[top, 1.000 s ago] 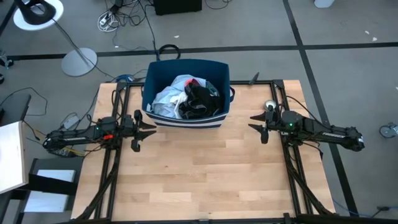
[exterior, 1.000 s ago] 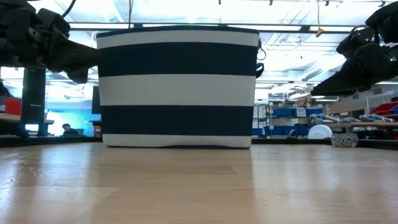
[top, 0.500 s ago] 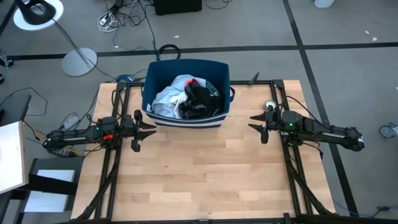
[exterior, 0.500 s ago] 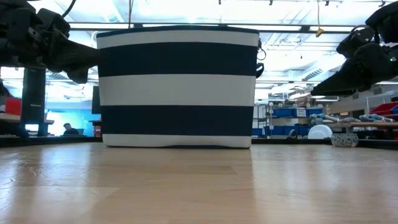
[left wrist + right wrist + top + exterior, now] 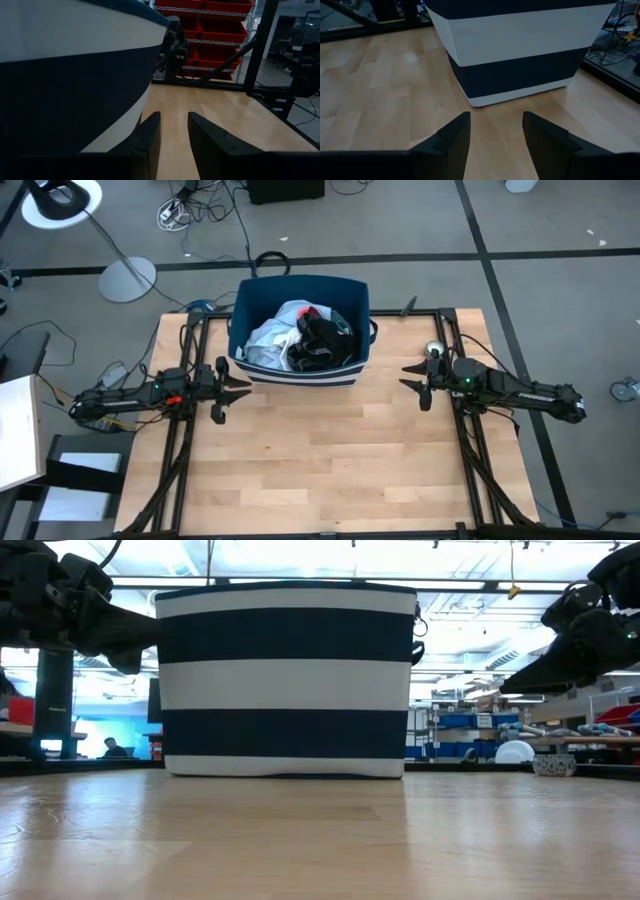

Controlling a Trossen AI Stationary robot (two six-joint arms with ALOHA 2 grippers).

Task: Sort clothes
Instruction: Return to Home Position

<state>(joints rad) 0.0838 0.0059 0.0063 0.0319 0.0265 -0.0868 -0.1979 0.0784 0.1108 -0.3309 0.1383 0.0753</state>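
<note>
The clothes (image 5: 300, 337) lie piled in a navy bin with white stripes (image 5: 352, 300) at the table's far middle: a white and light blue piece (image 5: 272, 340), a black piece (image 5: 322, 340) and a bit of red. My left gripper (image 5: 240, 388) is open and empty beside the bin's left near corner, above the table; its fingers show in the left wrist view (image 5: 174, 131). My right gripper (image 5: 412, 379) is open and empty to the right of the bin, above the table; its fingers show in the right wrist view (image 5: 495, 131).
The bin (image 5: 285, 680) stands on the wooden table (image 5: 330, 450), whose near half is bare wood. Black frame rails (image 5: 180, 450) run along both sides of the table. A lamp base (image 5: 127, 278) and cables lie on the floor beyond the far edge.
</note>
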